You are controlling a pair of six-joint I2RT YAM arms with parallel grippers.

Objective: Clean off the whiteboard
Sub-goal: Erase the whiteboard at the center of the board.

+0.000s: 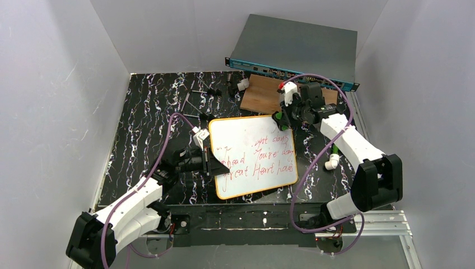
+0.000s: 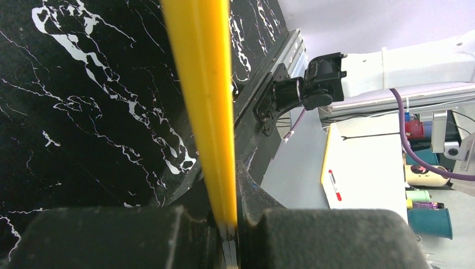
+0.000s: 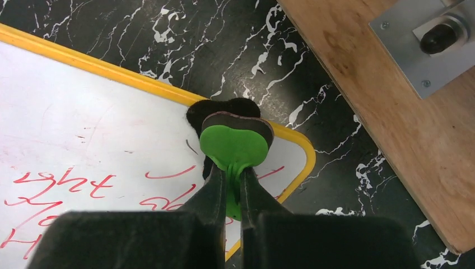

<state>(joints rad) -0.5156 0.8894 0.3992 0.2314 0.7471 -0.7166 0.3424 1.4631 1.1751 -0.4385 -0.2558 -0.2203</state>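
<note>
Whiteboard: held tilted above mid-table, toward the near edge, red writing partly wiped at the top
Left gripper: clamped on its yellow frame, likely to steady it
Right gripper: pinching the eraser by its tab
Felt pad: on the board's far-right corner, poised to wipe

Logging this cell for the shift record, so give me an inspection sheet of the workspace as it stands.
Surface: black marbled table.
Job's things: whiteboard, red writing on it; green eraser at its far right corner.
Clutter: wooden board, small metal parts at the far edge; white-green piece at right.
Grippers: left gripper shut on whiteboard frame; right gripper shut on eraser.
Cables: purple cables along both arms; right one loops beside the whiteboard.
Surroundings: white walls; rack unit at the back.
</note>
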